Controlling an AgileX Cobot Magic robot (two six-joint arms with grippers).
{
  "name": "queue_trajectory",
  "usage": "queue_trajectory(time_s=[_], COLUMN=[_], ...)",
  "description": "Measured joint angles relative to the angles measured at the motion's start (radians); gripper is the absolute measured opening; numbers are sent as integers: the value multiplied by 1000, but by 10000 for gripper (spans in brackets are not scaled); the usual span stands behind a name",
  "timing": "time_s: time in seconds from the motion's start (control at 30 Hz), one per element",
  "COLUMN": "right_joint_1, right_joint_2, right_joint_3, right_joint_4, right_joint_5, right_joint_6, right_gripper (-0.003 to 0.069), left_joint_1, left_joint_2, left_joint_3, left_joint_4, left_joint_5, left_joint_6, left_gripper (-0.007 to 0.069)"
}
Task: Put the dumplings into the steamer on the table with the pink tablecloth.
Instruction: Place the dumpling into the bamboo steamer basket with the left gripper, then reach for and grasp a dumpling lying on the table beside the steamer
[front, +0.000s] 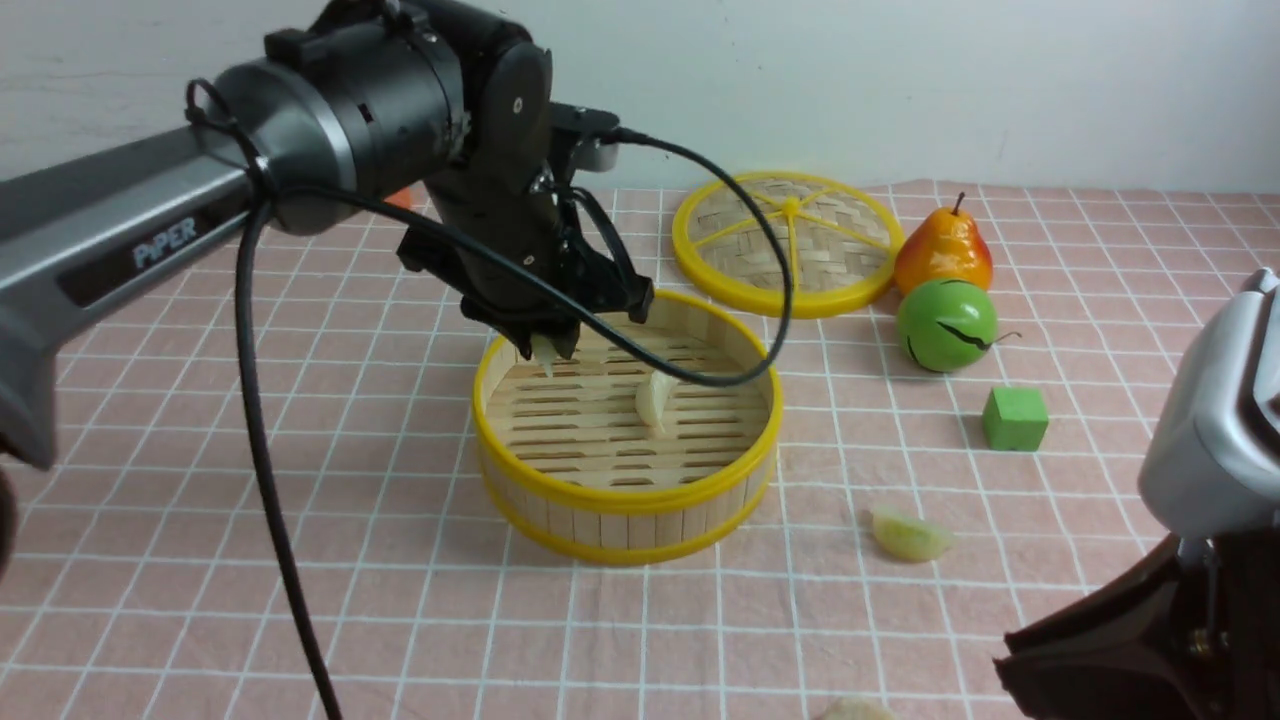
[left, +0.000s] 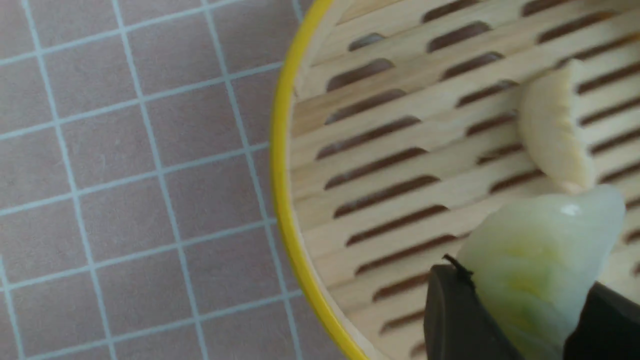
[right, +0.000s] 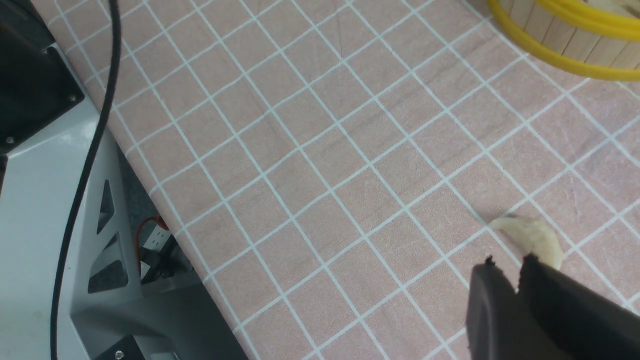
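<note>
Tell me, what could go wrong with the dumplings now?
The left hand pinches the green dumpling by one end, so it might slip early and bounce off the steamer rim. The partly open right hand is beside a cream dumpling near the table edge; a nudge might knock it off.

We see the left arm (front: 120, 240) as a grey square beam with the white word PIPER (front: 165, 243) and a round black-and-silver joint (front: 340, 100). A black cable (front: 260, 420) runs from it. The right arm (front: 1215, 430) has a rounded silver shell. The right gripper (right: 510, 262) has matte black fingers (right: 560, 305).
</note>
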Motion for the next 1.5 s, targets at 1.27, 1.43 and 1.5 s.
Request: queue_trajectory(time_s=[1.27, 1.43, 1.5], right_joint_1=[-11, -11, -11], right_joint_2=[367, 386, 409], right_joint_3=[-137, -137, -137], right_joint_4=[-262, -257, -236], right_joint_5=[46, 42, 42], right_joint_6=[-96, -121, -148], right_gripper=[-20, 13, 62], left_joint_1=[14, 14, 14], left_joint_2=[-423, -665, -772], left_joint_3=[47, 332, 448], left_joint_4=[-16, -22, -40], left_joint_5=[285, 271, 247], left_joint_6=[15, 15, 14], left_gripper=[-14, -14, -14])
